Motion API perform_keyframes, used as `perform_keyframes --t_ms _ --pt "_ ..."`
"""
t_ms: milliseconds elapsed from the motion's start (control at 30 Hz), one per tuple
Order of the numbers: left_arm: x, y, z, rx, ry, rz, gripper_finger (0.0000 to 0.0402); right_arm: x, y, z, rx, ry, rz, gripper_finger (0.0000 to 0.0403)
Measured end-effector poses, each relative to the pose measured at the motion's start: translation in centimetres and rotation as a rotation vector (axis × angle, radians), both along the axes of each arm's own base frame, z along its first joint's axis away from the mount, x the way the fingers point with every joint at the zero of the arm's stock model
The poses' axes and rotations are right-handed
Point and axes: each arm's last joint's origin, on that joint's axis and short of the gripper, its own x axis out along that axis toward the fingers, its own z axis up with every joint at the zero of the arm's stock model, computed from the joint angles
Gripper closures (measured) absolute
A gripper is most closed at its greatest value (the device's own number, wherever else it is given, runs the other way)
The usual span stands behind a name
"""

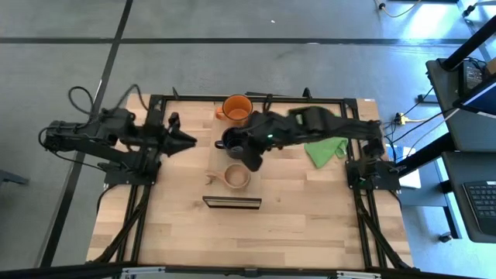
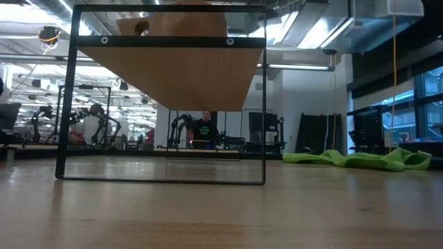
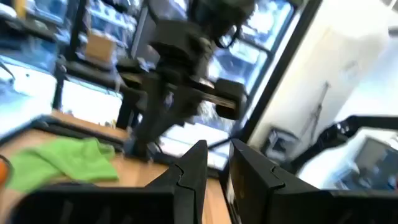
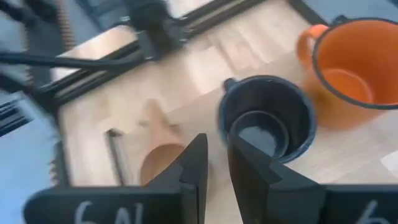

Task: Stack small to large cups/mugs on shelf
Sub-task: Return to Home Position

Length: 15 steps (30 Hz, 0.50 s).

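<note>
Right gripper (image 1: 252, 160) hovering over navy mug (image 1: 231, 139) and wooden cup (image 1: 237, 177), jaws nearly closed, gripping nothing. Left gripper (image 1: 188, 141) waiting left of them, likewise. Orange mug (image 1: 236, 107) standing beside navy mug.

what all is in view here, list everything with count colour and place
orange mug: 1, orange, shelf's far end
dark mug: 1, navy-black, shelf's middle
wooden cup: 1, light wood, shelf's near end
shelf: 1, pale wood, table centre
cloth: 1, green, on table right of shelf
table: 1, wood, under everything
person: 1, dark top, room behind
left tool: 1, black, left of dark mug
right tool: 1, black, over shelf between dark mug and wooden cup
</note>
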Motion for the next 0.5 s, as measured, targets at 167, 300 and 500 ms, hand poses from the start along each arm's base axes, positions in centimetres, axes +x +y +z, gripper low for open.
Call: perform_keyframes --t_ms 167,300,500 --pt "-2.0 0.1 0.8 -0.045 -0.071 -0.027 0.0339 -2.1 0.7 2.3 0.137 -0.082 0.012 0.0338" --pt "-3.0 -0.3 1.7 -0.085 -0.162 -0.180 0.0339 -3.1 1.6 4.4 0.073 -0.201 0.195 0.0338" --pt "-2.6 -0.4 -0.2 -0.052 -0.063 -0.190 0.0339 -5.3 2.1 3.5 -0.030 -0.008 0.236 0.0338"
